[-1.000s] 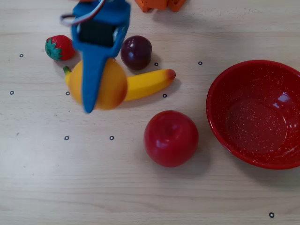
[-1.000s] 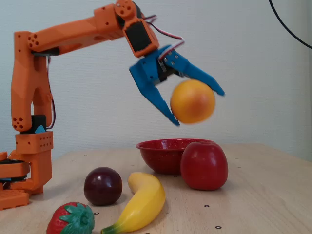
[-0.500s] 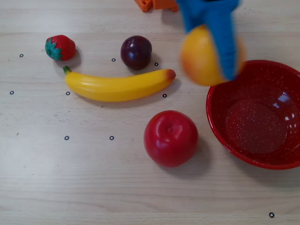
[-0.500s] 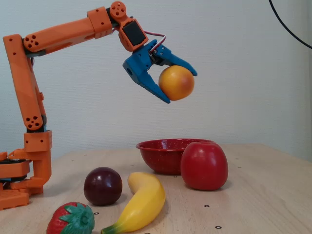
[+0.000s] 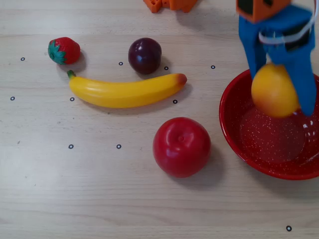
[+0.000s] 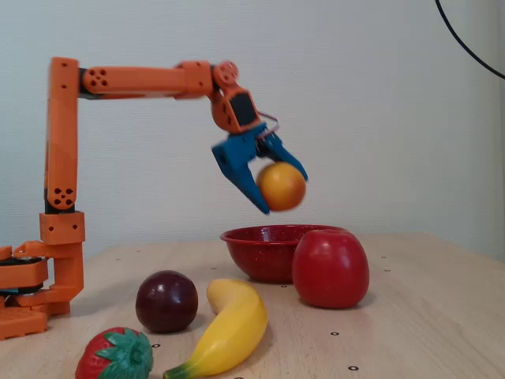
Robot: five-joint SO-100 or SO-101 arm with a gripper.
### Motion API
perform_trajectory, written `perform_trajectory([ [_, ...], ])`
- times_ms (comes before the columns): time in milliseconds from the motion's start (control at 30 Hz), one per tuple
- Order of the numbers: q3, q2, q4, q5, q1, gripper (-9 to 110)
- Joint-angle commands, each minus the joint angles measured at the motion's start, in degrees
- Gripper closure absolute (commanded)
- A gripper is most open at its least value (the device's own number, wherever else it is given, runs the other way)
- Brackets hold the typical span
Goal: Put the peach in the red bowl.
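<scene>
red bowl open above, apple just beside its rim

We see our orange arm stretched level from its upright post toward 3 o'clock in the fixed view, wrist bent down toward 5 o'clock, the blue tool clamped around the peach, held aloft.

Your blue two-finger gripper has the round orange-yellow plastic peach clamped in mid-air, clear above the rim of the glossy red bowl. The big shiny red apple sits at the bowl's 3 o'clock, overlapping it.
</scene>
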Motion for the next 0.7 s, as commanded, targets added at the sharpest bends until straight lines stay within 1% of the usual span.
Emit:
perform_trajectory([
  [0,-7.0,0.3,-3.3,0.4,1.7,101],
  [233,-12.5,-11.0,-4.5,-0.8,2.0,101],
  [400,-12.1,-15.9,-4.6,0.4,3.0,100],
  [433,-11.8,-16.3,-4.5,0.4,3.1,92],
  [467,-11.2,-16.3,-4.4,-0.1,3.2,80],
  [500,-10.6,-16.4,-4.5,-0.5,3.2,73],
  [567,-10.1,-16.4,-4.5,-1.5,3.2,64],
  [667,-10.5,-16.3,-2.1,-1.6,3.7,57],
])
